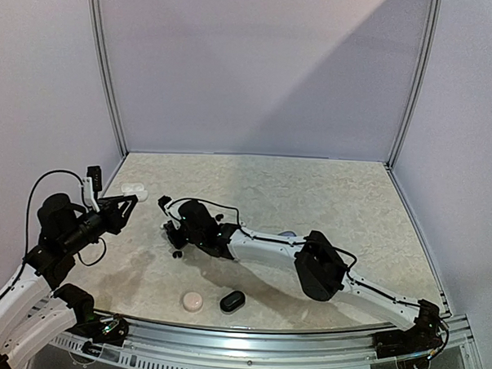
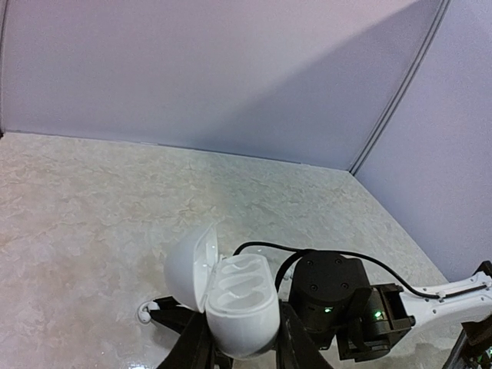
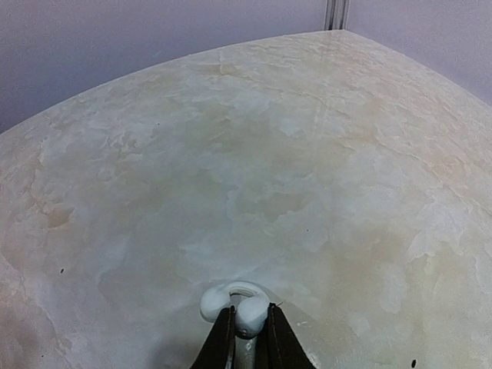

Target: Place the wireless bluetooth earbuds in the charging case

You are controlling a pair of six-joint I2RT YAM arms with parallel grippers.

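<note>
My left gripper [image 2: 242, 342] is shut on a white charging case [image 2: 240, 296], which it holds above the table with the lid swung open to the left and both moulded wells empty. In the top view the case [image 1: 133, 191] shows at the far left, at the left gripper's [image 1: 128, 202] tip. My right gripper [image 3: 250, 329] is low on the table, its jaws closed on one bulb of a white C-shaped earbud [image 3: 247, 309]. The left wrist view shows that earbud [image 2: 144, 311] just left of and below the case. In the top view my right gripper [image 1: 172, 232] is close to the case.
A pale round closed case [image 1: 193, 301] and a black closed case [image 1: 232, 301] lie near the front edge. The right arm [image 1: 320, 265] stretches across the middle of the marbled table [image 1: 311, 195]. Grey walls enclose the back and sides.
</note>
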